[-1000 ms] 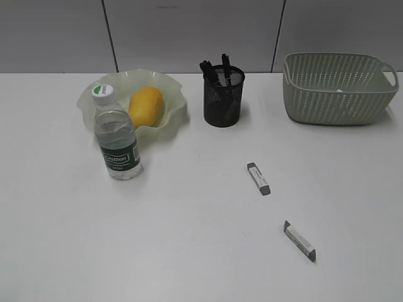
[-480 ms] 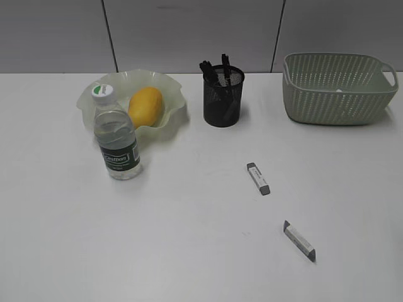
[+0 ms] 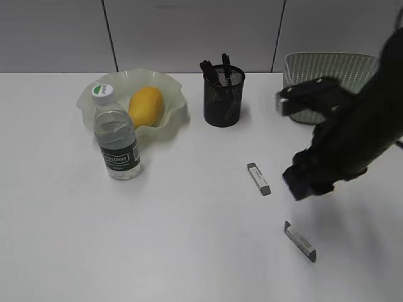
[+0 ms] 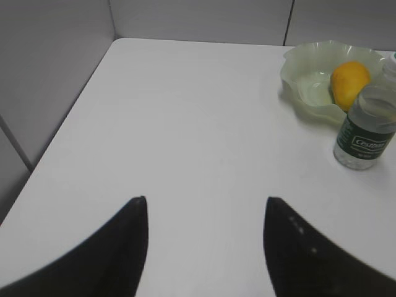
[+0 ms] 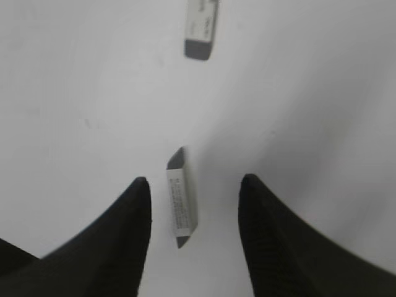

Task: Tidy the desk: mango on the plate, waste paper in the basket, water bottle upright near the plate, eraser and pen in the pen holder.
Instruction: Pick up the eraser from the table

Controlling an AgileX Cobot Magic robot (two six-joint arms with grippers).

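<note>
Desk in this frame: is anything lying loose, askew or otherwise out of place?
Yes. Two small grey-and-white wedge-ended erasers lie loose on the white desk, each askew: one mid-desk, one nearer the front edge, below the open right gripper. The black mesh pen holder stands apart from both.

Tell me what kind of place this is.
Probably an office-style desk set up for robot trials: a plain white desk against grey wall panels, a black mesh pen holder, and two erasers.
</note>
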